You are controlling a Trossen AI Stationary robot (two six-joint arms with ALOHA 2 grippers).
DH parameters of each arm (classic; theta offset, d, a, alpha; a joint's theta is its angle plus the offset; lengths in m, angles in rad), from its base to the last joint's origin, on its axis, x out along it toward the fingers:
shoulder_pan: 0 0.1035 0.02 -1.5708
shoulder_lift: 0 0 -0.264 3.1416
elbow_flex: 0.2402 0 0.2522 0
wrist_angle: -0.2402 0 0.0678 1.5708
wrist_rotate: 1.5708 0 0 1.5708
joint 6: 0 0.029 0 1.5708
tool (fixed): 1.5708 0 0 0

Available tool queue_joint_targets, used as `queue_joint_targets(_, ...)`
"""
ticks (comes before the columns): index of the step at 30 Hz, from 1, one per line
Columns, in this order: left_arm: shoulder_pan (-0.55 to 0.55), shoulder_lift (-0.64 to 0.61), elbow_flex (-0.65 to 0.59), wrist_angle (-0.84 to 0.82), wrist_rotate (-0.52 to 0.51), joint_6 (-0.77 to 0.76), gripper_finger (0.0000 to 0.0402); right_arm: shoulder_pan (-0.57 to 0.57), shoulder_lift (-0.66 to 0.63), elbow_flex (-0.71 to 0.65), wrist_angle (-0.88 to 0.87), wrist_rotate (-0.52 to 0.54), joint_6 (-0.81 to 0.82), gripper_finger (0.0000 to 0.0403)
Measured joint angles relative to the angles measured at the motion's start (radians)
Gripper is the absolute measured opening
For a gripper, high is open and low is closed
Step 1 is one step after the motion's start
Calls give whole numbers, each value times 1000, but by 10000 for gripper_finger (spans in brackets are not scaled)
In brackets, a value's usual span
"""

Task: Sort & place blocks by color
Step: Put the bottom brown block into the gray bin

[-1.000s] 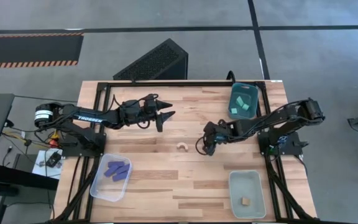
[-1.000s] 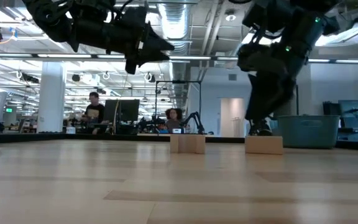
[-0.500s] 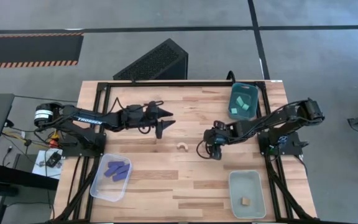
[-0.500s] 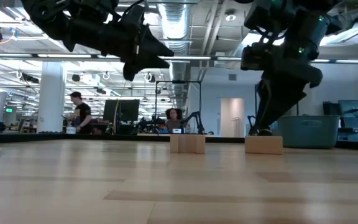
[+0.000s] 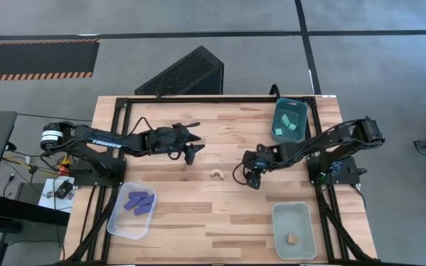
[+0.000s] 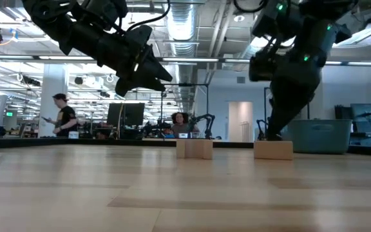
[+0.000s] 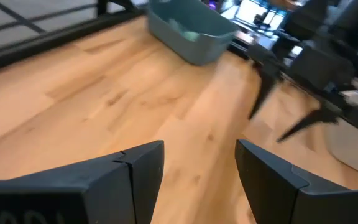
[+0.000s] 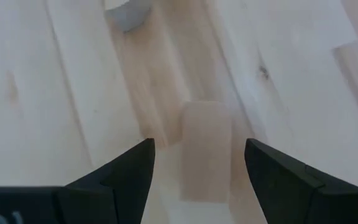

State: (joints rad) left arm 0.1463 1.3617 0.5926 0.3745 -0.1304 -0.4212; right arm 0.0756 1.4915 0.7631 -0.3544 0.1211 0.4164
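A tan oblong block [image 8: 205,151] lies flat on the table; it also shows in the low view [image 6: 273,150]. My right gripper [image 5: 253,179] is open just above it, pointing down, one finger on each side [image 8: 197,180]. A tan arch [image 5: 217,174] lies flat on its side to the block's left [image 6: 194,149]. My left gripper [image 5: 193,148] is open and empty, raised above the table's middle [image 6: 153,80]. Dark blue-purple bars [image 5: 140,202] lie in a clear bin, teal cubes [image 5: 291,124] in a teal bin, and a tan piece [image 5: 292,238] in a third bin.
The clear bin [image 5: 117,220] stands near the front left, the teal bin [image 5: 278,112] at the far right, and a pale bin [image 5: 278,230] at the front right. People move in the room beyond the table [image 6: 62,119]. A black frame runs along the table's edges.
My left gripper has sunk a little and tipped its fingers downward over the table's middle. My right gripper has shifted slightly and turned about above the tan block, which has stayed in place.
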Motion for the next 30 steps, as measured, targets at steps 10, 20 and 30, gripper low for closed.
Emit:
queue_joint_targets(10,0,0,0,-13,-24,-22,187,8,123,0,31,9,128,269)
queue_joint_targets(20,0,0,0,-34,-24,-229,187,48,124,40,69,53,167,123)
queue_joint_targets(30,24,0,0,-2,73,-420,221,46,22,153,76,184,-39,123)
